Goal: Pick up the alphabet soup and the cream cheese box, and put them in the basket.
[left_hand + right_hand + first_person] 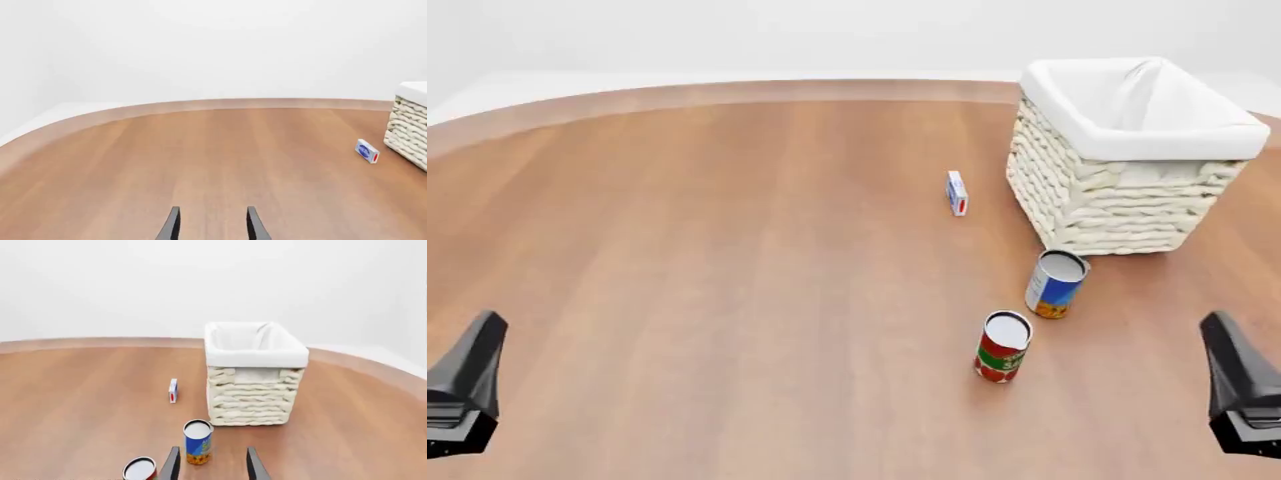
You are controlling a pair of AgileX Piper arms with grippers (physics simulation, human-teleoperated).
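While both tools hang open and empty at the desk's (694, 300) near edge, left tool (212, 226) and right tool (212, 465), the soup (1054, 284) stands upright just before the basket (1121, 200), a red can (1002, 346) beside it. Left of the basket, the cheese box (957, 192) stands on edge.
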